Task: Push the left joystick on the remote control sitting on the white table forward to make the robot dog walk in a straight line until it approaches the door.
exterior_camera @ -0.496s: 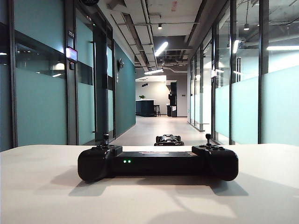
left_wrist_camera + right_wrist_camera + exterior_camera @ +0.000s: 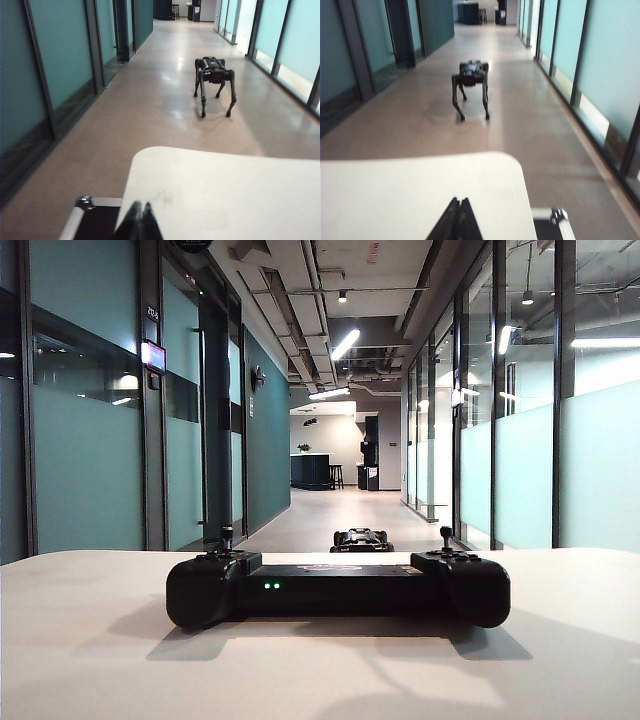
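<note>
The black remote control [image 2: 338,587] lies across the white table [image 2: 90,640] in the exterior view, two green lights lit on its middle bar. Its left joystick [image 2: 227,537] stands upright, with the twin stick [image 2: 446,537] at the other end. The robot dog [image 2: 361,539] stands on the corridor floor beyond the table; it also shows as the robot dog [image 2: 214,80] and the robot dog [image 2: 471,84]. My left gripper [image 2: 141,206] is shut and empty over the table's near corner. My right gripper [image 2: 460,201] is shut and empty too. Neither gripper shows in the exterior view.
A long corridor with glass walls [image 2: 90,460] on both sides runs to a far room with a counter [image 2: 312,471]. A dark door frame [image 2: 216,430] stands on the left. A black case with metal edging [image 2: 82,215] sits on the floor by the table.
</note>
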